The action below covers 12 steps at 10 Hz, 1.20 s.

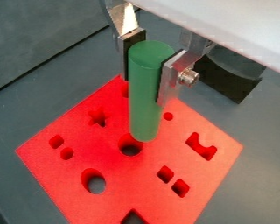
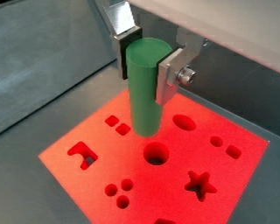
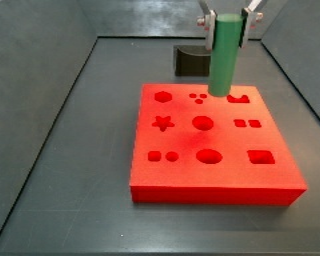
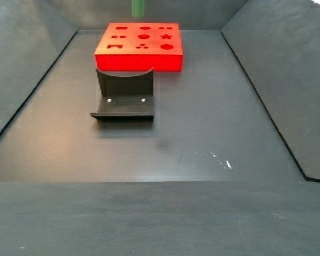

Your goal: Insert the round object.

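Note:
My gripper point(image 1: 149, 74) is shut on the round object, a long green peg point(image 1: 145, 96), near its upper end and holds it upright; both wrist views show this point(image 2: 146, 87). The peg's lower end hangs a little above the red block point(image 1: 78, 140), which has several shaped holes. A round hole point(image 2: 157, 155) in the middle of the block lies just beside the peg's tip. In a side view the gripper point(image 3: 227, 20) and peg point(image 3: 226, 60) stand over the block's far right part point(image 3: 210, 150). Gripper and the peg's upper part are out of the other side view.
The dark fixture point(image 3: 192, 60) stands on the floor just behind the red block and shows in a wrist view point(image 1: 230, 79). In a side view it sits in front of the block point(image 4: 124, 95). Dark walls enclose the floor point(image 4: 163, 140).

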Motion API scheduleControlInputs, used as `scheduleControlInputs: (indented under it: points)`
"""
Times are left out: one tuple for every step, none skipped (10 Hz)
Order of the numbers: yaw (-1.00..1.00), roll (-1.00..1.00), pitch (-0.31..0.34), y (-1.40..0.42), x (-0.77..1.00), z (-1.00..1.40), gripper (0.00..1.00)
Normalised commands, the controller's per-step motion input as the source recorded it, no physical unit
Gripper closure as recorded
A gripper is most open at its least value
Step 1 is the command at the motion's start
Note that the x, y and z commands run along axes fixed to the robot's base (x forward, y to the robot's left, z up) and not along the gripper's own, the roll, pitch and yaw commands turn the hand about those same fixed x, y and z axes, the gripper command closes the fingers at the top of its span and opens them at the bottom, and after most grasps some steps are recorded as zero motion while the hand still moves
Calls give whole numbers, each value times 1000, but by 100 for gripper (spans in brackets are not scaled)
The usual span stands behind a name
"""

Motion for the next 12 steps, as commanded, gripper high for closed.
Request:
scheduleControlInputs:
  points:
    - [-20, 410, 263, -280, 526, -277, 100]
    - [-46, 207, 217, -80, 289, -154, 100]
    - [0, 0, 6, 0, 0, 0, 100]
    - [0, 0, 0, 0, 0, -43, 100]
    - [0, 209, 49, -49, 0, -294, 100]
    - [0, 400, 114, -80, 3, -411, 100]
    - [0, 324, 116, -66, 37, -386, 100]
    - [0, 37, 47, 0, 37, -203, 100]
    - [0, 40, 27, -3, 0, -183, 100]
    - [0, 0, 0, 0, -11, -234, 100]
    - [-51, 0, 0, 0, -166, -260, 100]
    - [-9, 0, 0, -26, -17, -191, 100]
